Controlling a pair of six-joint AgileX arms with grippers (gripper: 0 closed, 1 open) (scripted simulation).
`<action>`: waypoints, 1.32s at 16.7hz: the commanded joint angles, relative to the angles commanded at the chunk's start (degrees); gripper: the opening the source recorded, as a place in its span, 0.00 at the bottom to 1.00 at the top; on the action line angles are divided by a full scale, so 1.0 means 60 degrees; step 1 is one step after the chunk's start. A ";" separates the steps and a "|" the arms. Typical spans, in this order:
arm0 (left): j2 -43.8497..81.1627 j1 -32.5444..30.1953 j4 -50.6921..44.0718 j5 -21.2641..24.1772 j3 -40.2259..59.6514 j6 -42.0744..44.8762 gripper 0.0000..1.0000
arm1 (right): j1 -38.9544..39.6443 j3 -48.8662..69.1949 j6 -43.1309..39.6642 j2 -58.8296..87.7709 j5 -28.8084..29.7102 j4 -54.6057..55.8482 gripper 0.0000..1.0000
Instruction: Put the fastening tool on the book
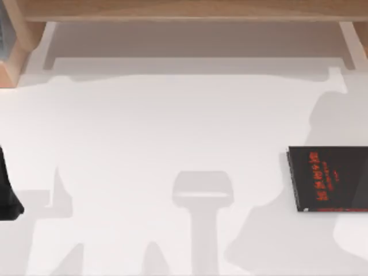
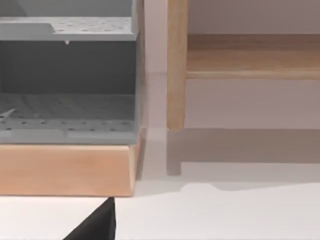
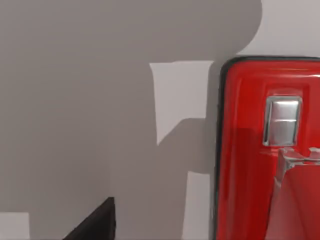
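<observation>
Tool [image 3: 250,150]: red, with a metal insert, lying on the white counter [image 3: 75,100] close below the right wrist camera. Book [image 1: 328,178]: black cover, red lettering, flat at the counter's right edge in the top view, nothing on it. Right end effector [image 3: 95,222]: a dark corner beside the tool; open or closed cannot be told. Left end effector [image 1: 7,195]: parked at the left edge, finger state likewise unclear, facing a grey shelf [image 2: 67,75] on a wooden base. Judged step: approaching the tool; centre across its narrow width before closing. The right wrist view supplies the tool, the top view the book.
</observation>
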 joint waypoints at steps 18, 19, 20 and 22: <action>0.0000 0.0000 0.0000 0.0000 0.0000 0.0000 1.00 | 0.0000 0.0000 0.0000 0.0000 0.0000 0.0000 0.00; 0.0000 0.0000 0.0000 0.0000 0.0000 0.0000 1.00 | 0.0000 0.0000 0.0000 0.0000 0.0000 0.0000 0.00; 0.0000 0.0000 0.0000 0.0000 0.0000 0.0000 1.00 | 0.0000 0.0000 0.0000 0.0000 0.0000 0.0000 0.00; 0.0000 0.0000 0.0000 0.0000 0.0000 0.0000 1.00 | 0.0000 0.0000 0.0000 0.0000 0.0000 0.0000 0.00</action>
